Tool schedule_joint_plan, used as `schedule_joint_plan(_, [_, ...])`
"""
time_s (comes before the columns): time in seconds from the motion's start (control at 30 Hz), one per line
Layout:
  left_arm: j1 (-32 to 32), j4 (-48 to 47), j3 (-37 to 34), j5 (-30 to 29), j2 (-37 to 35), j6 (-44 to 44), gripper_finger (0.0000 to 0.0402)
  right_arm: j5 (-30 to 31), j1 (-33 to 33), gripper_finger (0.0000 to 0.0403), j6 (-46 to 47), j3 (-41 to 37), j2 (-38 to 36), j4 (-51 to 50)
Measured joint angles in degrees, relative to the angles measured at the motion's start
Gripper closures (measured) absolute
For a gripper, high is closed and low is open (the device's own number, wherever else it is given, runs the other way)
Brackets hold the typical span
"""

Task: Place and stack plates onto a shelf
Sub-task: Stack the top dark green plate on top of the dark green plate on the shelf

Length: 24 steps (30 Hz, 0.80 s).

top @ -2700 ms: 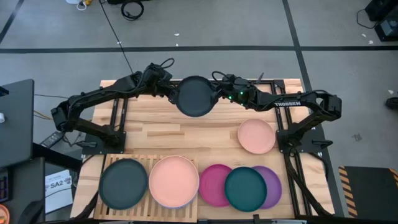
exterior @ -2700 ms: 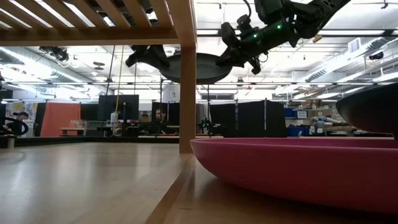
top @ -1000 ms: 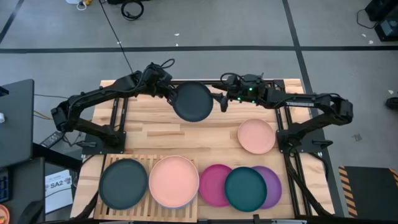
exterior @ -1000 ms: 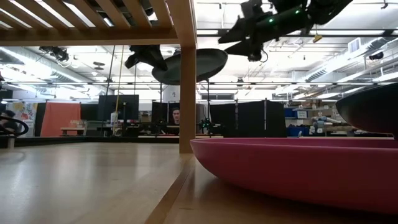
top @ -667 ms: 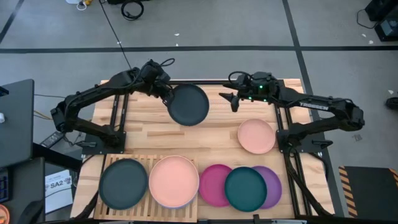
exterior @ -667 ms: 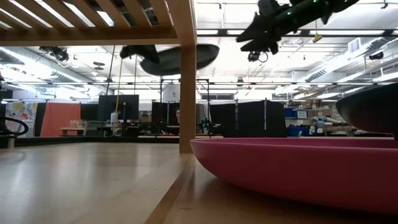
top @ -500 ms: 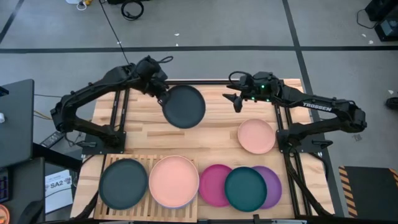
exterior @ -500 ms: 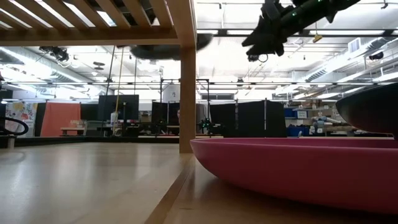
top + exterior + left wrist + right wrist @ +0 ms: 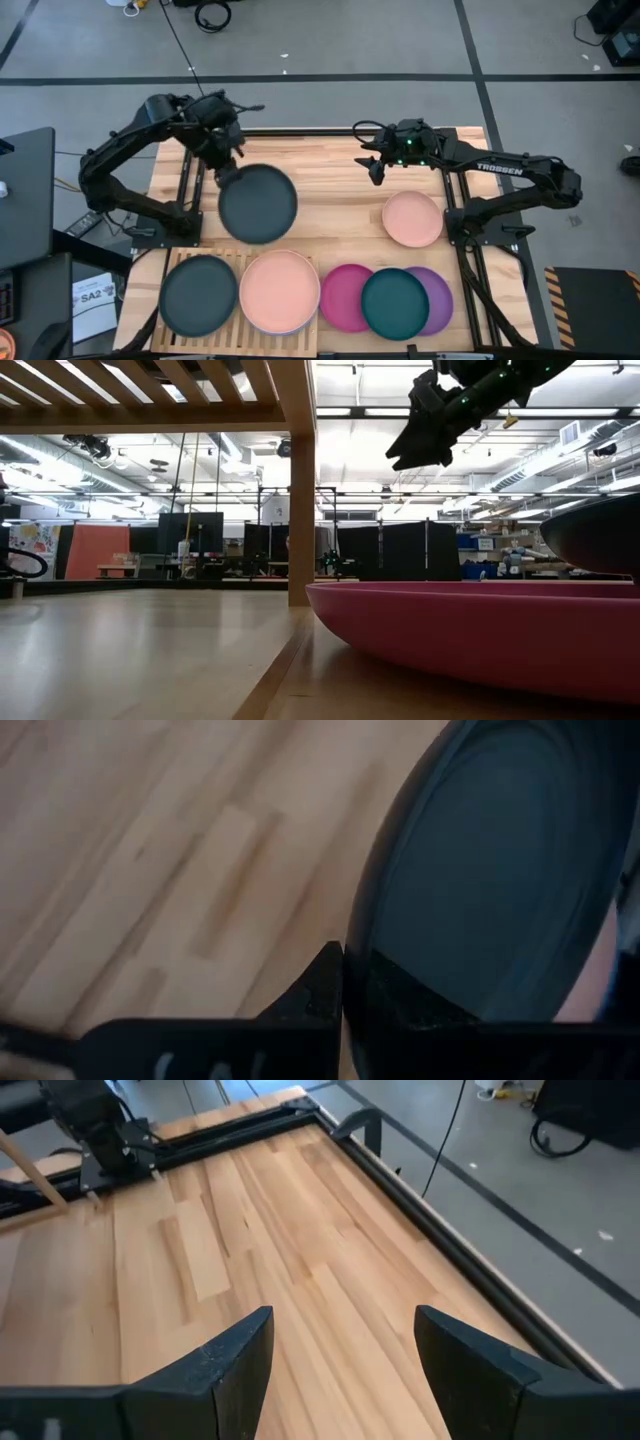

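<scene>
Dark plate [image 9: 258, 203]: clamped at its far rim by left gripper [image 9: 226, 172], held above table left of centre; slatted shelf [image 9: 237, 323] lies directly nearward; right gripper [image 9: 374, 170] parted, empty, far right

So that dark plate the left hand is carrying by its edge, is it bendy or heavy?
Probably stiff: the dark plate keeps its round shape though the left hand pinches only its rim. Likely light, since that edge grip holds it up. Its matte surface seems not very slippery.

High view looks straight down on the desk [image 9: 330, 215], low view level across it, wrist views close above its boards.
</scene>
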Motion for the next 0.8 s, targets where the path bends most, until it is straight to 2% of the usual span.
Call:
schedule_joint_plan(0.17, [-7.4, 0.3, -0.4, 7.5, -3.1, 0.7, 0.0379, -0.2, 0.1, 0.0154, 2.1, 0.0, 1.4, -0.1])
schedule_joint_plan(0.27, [-13.1, 0.2, -0.4, 7.1, -4.2, -0.9, 0.0379, -0.7, 0.1, 0.0154, 3.2, 0.0, 1.8, -0.1])
schedule_joint_plan(0.47, [-25.1, 0.2, -0.5, 3.1, -6.7, -10.4, 0.0379, -3.0, 1.8, 0.0153, 3.3, 0.0, 2.0, 0.1])
schedule_joint_plan(0.8, [-45.3, 0.2, -1.1, -6.0, -8.1, -26.8, 0.0379, -3.0, 8.4, 0.0153, 3.2, 0.0, 2.0, 0.4])
